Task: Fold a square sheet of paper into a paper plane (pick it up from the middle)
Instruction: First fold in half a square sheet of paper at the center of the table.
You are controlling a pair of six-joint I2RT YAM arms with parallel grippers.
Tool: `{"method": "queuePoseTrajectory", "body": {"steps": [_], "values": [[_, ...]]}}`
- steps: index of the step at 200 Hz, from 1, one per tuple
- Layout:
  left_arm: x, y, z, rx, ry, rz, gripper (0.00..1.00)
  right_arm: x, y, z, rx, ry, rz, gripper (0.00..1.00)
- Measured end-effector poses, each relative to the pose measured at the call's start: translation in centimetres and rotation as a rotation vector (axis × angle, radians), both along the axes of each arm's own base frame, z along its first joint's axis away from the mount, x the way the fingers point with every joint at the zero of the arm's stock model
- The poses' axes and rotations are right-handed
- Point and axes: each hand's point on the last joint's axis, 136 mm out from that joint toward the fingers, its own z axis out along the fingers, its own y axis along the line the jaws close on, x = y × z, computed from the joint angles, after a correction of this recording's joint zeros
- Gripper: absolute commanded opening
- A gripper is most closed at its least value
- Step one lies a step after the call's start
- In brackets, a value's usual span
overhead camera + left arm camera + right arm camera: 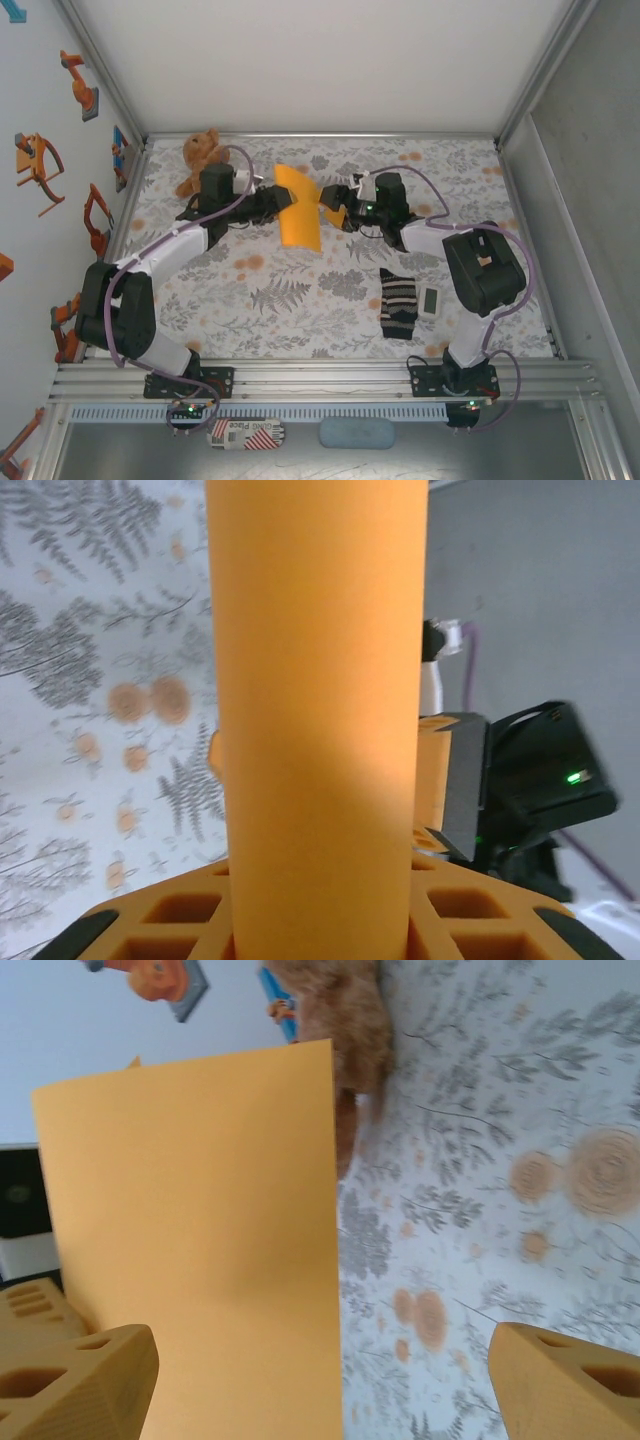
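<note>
The left pincer [280, 204] pinches the folded orange sheet of paper [298, 212] and holds it up. The right pincer [320, 1365] is wide open and grips nothing. The paper stands just in front of it, over to one side.

Both arms reach inward, left tool [272, 204] clamped, right tool [320, 1385] spread wide.

Bright even light; faint soft shadows on table [300, 300]; close paper [320, 720] blurred in left wrist view.
</note>
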Motion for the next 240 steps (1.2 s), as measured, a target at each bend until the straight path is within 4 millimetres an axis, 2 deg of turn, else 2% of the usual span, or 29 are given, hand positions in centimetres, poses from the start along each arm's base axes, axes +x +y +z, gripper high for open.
{"method": "queuePoseTrajectory", "body": {"steps": [41,72,83,117,152,195,223,240], "values": [[0.7,-0.3,3.5,-0.136,-0.031,-0.007,0.33,0.3,0.5,3.8,0.136,-0.028,-0.002,0.84],[1.0,-0.3,4.1,-0.180,-0.026,-0.010,0.32,0.2,1.0,5.3,0.181,-0.037,0.018,0.81],[1.1,-0.2,3.9,-0.184,-0.019,-0.007,0.32,0.0,1.2,5.5,0.187,-0.037,0.028,0.77],[1.4,0.2,2.8,-0.167,0.015,0.003,0.32,-0.4,1.5,6.2,0.200,-0.044,0.058,0.56],[1.6,1.0,1.2,-0.126,0.052,0.017,0.32,-0.5,1.4,5.3,0.166,-0.038,0.064,0.38],[1.3,1.2,-0.5,-0.090,0.090,0.013,0.33,-0.9,0.8,4.2,0.071,-0.046,0.056,0.00],[1.2,1.2,-1.3,-0.071,0.100,0.008,0.47,-1.4,0.2,4.0,-0.012,-0.058,0.049,0.00],[1.2,0.9,-2.3,-0.055,0.116,0.008,0.61,-1.9,-0.2,4.1,-0.049,-0.072,0.053,0.00]]}}
